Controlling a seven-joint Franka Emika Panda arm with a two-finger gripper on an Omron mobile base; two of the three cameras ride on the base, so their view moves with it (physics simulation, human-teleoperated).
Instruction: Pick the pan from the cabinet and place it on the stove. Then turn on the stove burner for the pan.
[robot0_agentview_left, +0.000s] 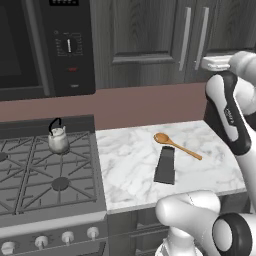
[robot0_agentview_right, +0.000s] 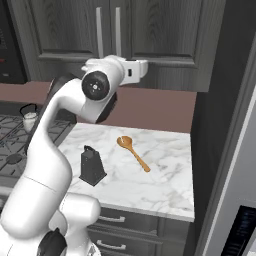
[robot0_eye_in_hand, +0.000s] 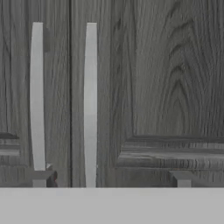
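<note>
Hand view is showing me the tall dark grey wood-grain wall cabinet (robot0_eye_in_hand: 170, 87) close up, both panelled doors shut, with its two long vertical silver bar handles; the right-hand bar (robot0_eye_in_hand: 90, 105) is sitting left of centre, between my fingertips. The two-finger gripper (robot0_eye_in_hand: 111, 179) is standing wide open and holding nothing, one fingertip (robot0_eye_in_hand: 42, 178) low on the left and the other low on the right.

In the right base view I am seeing the white arm raised with the hand pointing at the doors near the handles (robot0_agentview_right: 118, 32), apart from them as far as I can judge. The round dark brown skillet is presumably behind those closed doors; I cannot tell where on the shelf.

The grey gas range with black grates (robot0_agentview_left: 45, 175) is waiting off to the left, a small silver kettle (robot0_agentview_left: 58, 137) sitting on a rear burner. A wooden spoon (robot0_agentview_left: 176, 145) and a dark box grater (robot0_agentview_left: 165, 165) are lying on the white marble counter (robot0_agentview_left: 130, 170).

I judge I am opening the cabinet, the first step. Next I need to advance, centre the jaws around one bar handle, close and pull the door along its arc.
</note>
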